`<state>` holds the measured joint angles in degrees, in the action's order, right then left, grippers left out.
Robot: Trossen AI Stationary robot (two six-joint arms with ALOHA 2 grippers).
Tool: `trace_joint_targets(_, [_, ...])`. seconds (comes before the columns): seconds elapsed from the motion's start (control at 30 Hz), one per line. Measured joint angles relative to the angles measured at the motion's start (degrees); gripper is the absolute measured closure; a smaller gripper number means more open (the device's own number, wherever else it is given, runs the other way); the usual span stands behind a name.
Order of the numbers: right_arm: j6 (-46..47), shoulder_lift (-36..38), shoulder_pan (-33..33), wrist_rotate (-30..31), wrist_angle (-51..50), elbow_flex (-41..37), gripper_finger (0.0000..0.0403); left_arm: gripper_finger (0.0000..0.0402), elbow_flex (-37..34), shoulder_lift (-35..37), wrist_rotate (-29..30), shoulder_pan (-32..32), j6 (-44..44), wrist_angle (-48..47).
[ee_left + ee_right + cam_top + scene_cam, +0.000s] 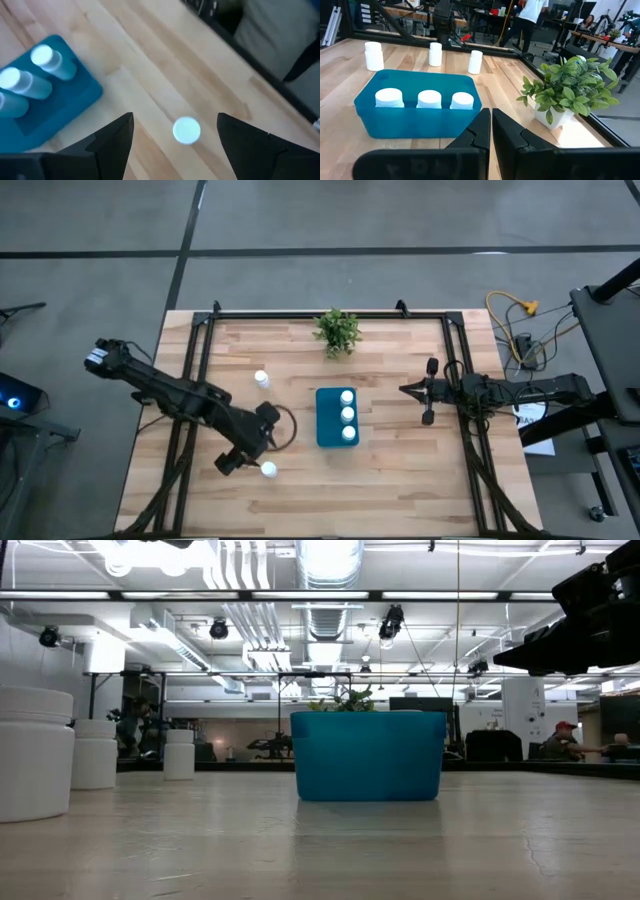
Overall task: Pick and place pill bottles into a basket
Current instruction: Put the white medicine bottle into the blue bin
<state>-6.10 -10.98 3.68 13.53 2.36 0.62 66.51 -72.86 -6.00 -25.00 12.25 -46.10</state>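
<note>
The teal basket (327, 420) stands at the table's middle with three white pill bottles (347, 415) upright inside; it also shows in the right wrist view (415, 117). Three more bottles stand on the table left of it (374, 56) (435, 54) (475, 61). My left gripper (250, 462) is open above the nearest one (186, 130). Its fingers are well above the white cap and touch nothing. My right gripper (405, 389) is shut and empty to the right of the basket, pointing at it.
A small green potted plant (337, 331) stands at the far middle of the table. A black frame (300, 313) runs along the table's edges. Bare wood lies in front of the basket and at the near right. People show in the room behind.
</note>
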Motion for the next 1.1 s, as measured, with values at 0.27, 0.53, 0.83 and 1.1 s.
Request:
trace_joint_targets(0.27, [0.14, 0.00, 0.00, 0.00, 0.01, 0.00, 0.0394, 0.0133, 0.15, -4.99, 2.06, -3.92, -5.55, -4.26])
trace_joint_targets(0.53, [0.17, 0.00, 0.00, 0.00, 0.01, 0.00, 0.0394, 0.0133, 0.16, -10.67, 3.62, -5.93, -7.64, -5.78])
trace_joint_targets(0.83, [0.55, -0.02, 0.00, 0.01, -0.02, 0.00, 0.0394, 0.0133, 0.18, -14.24, 5.29, -6.64, -10.60, -5.79])
trace_joint_targets(1.1, [0.76, -0.02, 0.00, -0.02, -0.02, 0.00, 0.0394, 0.0133, 0.18, -16.07, 5.36, -6.73, -10.64, -4.31])
